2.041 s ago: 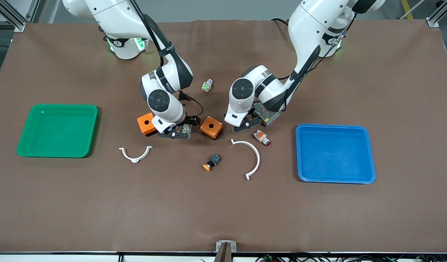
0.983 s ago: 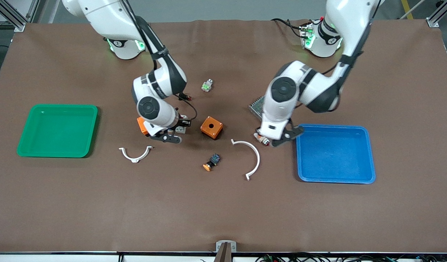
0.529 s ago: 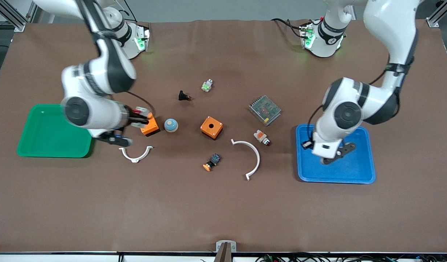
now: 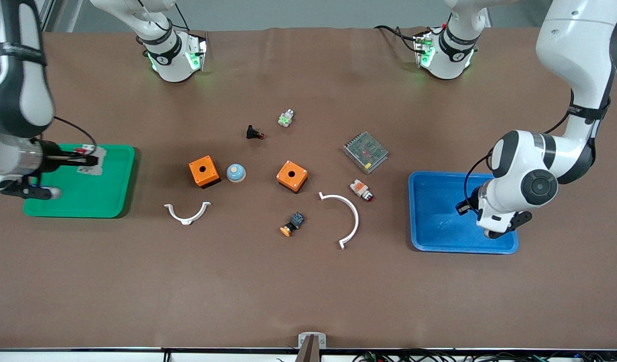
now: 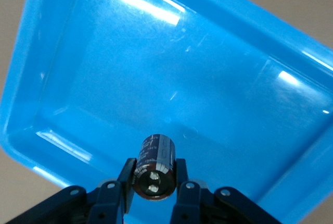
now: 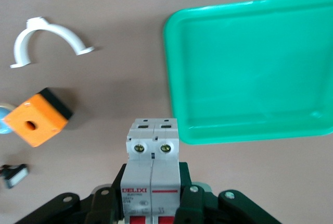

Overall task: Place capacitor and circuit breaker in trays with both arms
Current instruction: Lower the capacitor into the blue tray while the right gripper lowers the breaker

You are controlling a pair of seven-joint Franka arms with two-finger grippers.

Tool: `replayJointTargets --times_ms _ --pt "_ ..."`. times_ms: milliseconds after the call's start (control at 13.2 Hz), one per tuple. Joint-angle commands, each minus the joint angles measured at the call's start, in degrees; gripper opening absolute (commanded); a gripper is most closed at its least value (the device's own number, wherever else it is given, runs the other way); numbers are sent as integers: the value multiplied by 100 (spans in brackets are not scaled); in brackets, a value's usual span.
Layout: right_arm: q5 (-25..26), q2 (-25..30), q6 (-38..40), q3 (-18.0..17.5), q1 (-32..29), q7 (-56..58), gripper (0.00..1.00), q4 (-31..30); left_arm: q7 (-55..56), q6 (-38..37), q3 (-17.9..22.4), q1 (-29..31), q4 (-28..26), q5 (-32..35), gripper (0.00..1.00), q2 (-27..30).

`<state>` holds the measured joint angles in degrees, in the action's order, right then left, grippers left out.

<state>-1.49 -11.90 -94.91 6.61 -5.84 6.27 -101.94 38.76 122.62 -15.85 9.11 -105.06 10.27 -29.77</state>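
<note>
Well toward the right arm's end of the table (image 4: 308, 291) from the pale blue dome (image 4: 235, 173): right gripper (image 4: 83, 161) up in the air over the green tray (image 4: 77, 213), clamped on the circuit breaker (image 4: 92, 164). Seen from the right wrist, white body pinched between the two black fingers (image 6: 188, 195), screw terminals pointing away from the wrist, red toggles tucked low toward the palm (only partly showing). Judged to hang above the tray's rim on the dome side and not above its middle.

Around the dome itself, only loose parts that this task does not ask for; none touched.

Well toward the left arm's end from the dome: left gripper (image 4: 499, 230) over the blue tray (image 4: 461, 175), not far from its middle. Hidden under the wrist in the front view, but plain from the left wrist: squeezed shut on the capacitor (image 5: 154, 165), black barrel held across the fingertips (image 5: 180, 174), silvery end face toward the camera, bare blue floor below.

Step in hand, by the look of it: end of the carry, just short of release, for both parts. Next move calls for edging the breaker farther over the green floor, lowering both loads close to their trays, then opening; expect the round capacitor to roll if let go from height.
</note>
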Motion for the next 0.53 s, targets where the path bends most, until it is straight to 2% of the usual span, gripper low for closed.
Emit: replayJointTargets --times_ms 0,227,302,378,453 --pt "140 -198 -360 -134 -495 653 10 -19 -114 183 -85 144 56 80 1 -240" --pt "227 -532 -1150 -134 -777 1217 10 -185 -219 219 -85 284 56 80 7 -337" --pt "263 -690 -1353 -134 -848 1305 10 -194 -237 245 -85 284 65 80 21 -354" --pt "272 -804 -1511 -134 -866 1332 10 -203 -255 245 -77 276 91 97 44 -363" --pt "298 -910 -1687 -125 -936 1341 10 -221 -281 245 -76 267 126 98 79 -389"
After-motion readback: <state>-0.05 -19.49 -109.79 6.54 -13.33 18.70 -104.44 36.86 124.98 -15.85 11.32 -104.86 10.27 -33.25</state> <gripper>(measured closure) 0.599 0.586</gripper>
